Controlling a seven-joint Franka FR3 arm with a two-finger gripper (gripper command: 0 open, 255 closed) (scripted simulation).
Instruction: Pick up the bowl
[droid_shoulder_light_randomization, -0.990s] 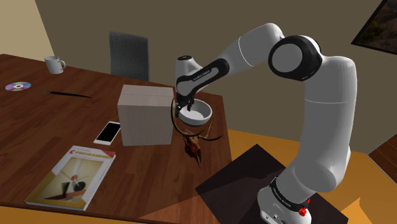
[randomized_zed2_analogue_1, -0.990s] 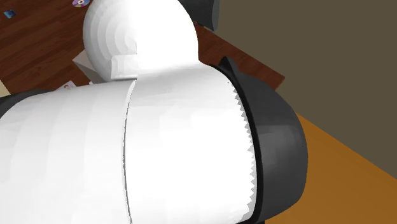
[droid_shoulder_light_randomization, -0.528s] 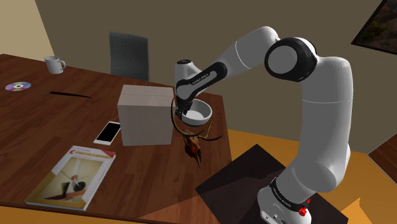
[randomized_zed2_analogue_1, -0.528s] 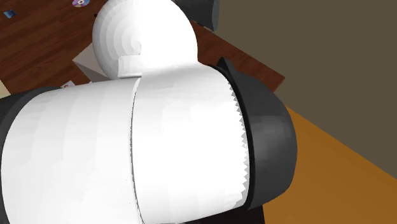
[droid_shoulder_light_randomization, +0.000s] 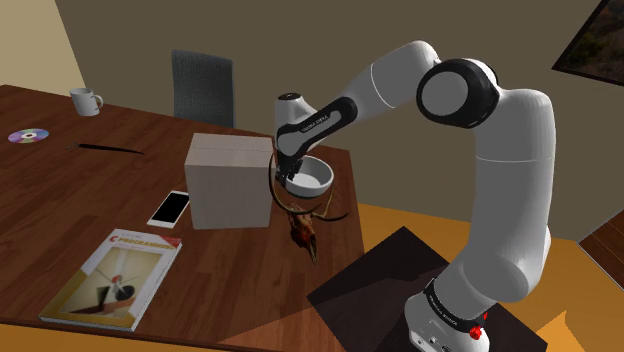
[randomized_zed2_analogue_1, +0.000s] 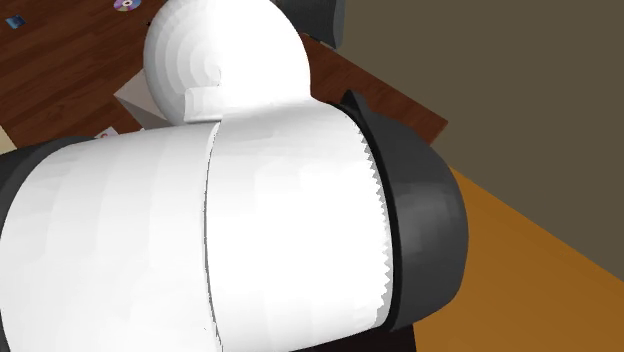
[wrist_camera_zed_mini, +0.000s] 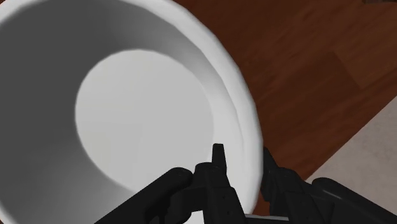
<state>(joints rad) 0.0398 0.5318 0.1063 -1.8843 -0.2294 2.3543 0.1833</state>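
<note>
Tool (wrist_camera_zed_mini: 242, 153): clamped on bowl (wrist_camera_zed_mini: 127, 108) rim.
Change: bowl at the same height as a second ago.
Meaning: lift seems not yet begun.

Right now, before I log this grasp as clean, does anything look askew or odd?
Nothing spilled or broken. The hand clasps the white bowl by its rim, one finger inside, one outside. Only oddity: a brown, twiggy object lying below the bowl near the table edge; I cannot tell what it is.
</note>
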